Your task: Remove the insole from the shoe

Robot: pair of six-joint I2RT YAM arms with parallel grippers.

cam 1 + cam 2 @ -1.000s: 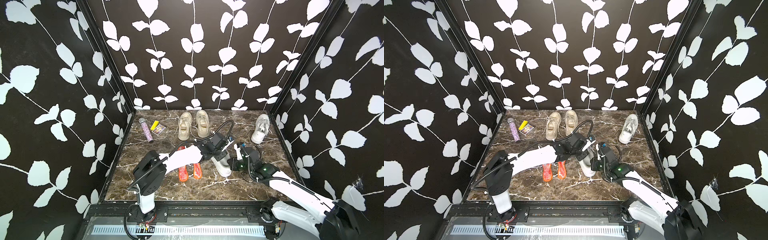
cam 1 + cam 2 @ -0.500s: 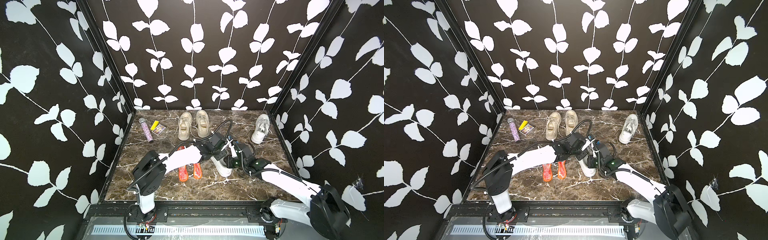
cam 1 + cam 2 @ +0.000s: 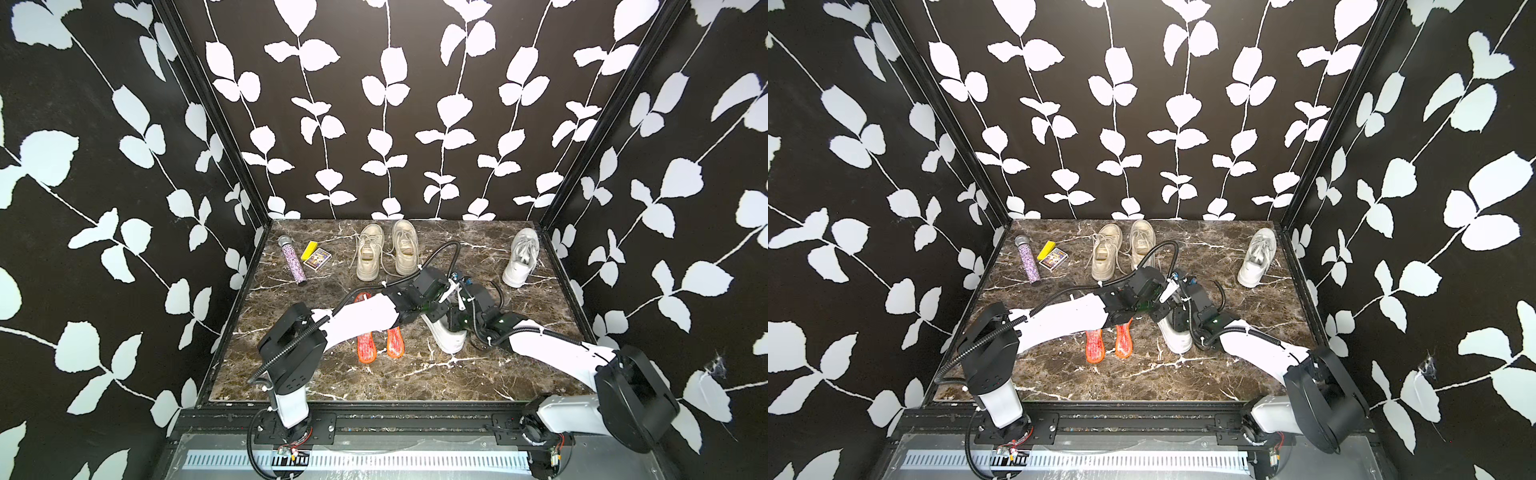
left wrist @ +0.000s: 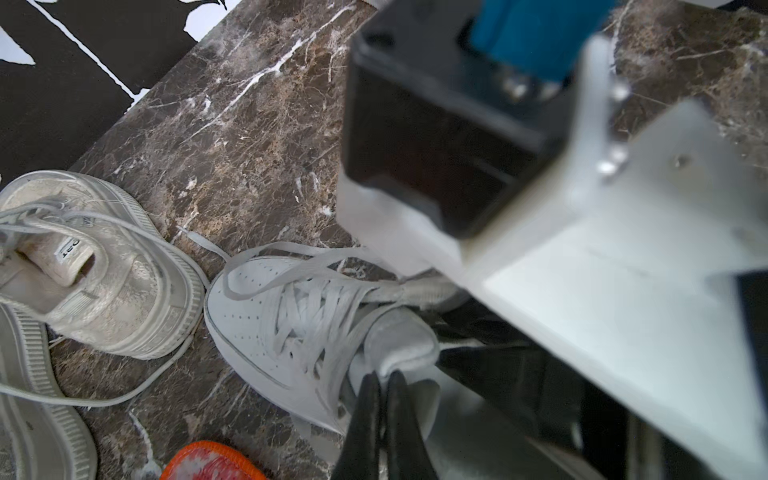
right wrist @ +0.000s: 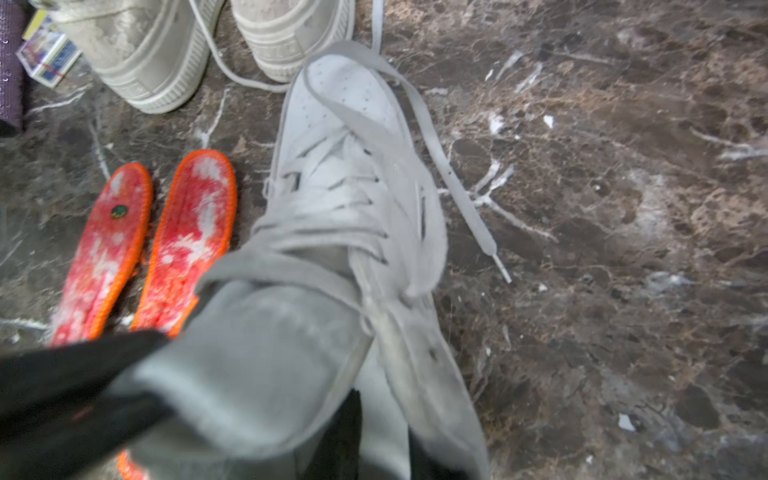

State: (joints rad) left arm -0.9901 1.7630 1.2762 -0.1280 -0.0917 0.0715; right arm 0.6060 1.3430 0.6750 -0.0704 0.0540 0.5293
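White sneaker (image 3: 442, 336) stands on the tabletop (image 3: 374, 386) right of ctr, nearer the front edge than the back, toe toward the back edge. Left gripper (image 4: 384, 376) is closed tight, pinching the grey tongue (image 4: 399, 340), which is bent up out of the opening. Right gripper (image 3: 457, 320) sits at the sneaker's collar. Its wrist view is a blurred close-up, so can't tell how wide it stands or whether it has hold of anything. Insole isn't visible: both grippers & the tongue hide the opening.

Edges:
- Toe is just beside the heel of the nearer of 2 beige sneakers (image 4: 124, 291); can't tell if touching.
- Pair of orange insoles (image 3: 368, 345) lies flat just left of the white sneaker, back ends under the left arm (image 3: 361, 318).
- Loose lace (image 5: 469, 199) trails over the marble on the sneaker's right.

Room:
- Bare marble runs from the sneaker's right side toward the right edge.
- A wide bare strip runs along the front edge btw the arm bases.
- Second white sneaker (image 3: 521, 259) stands near the back-right corner, well apart.
- Glitter microphone (image 3: 293, 259), yellow block (image 3: 309, 248) & card box (image 3: 318, 258) lie near the back-left corner, well apart.
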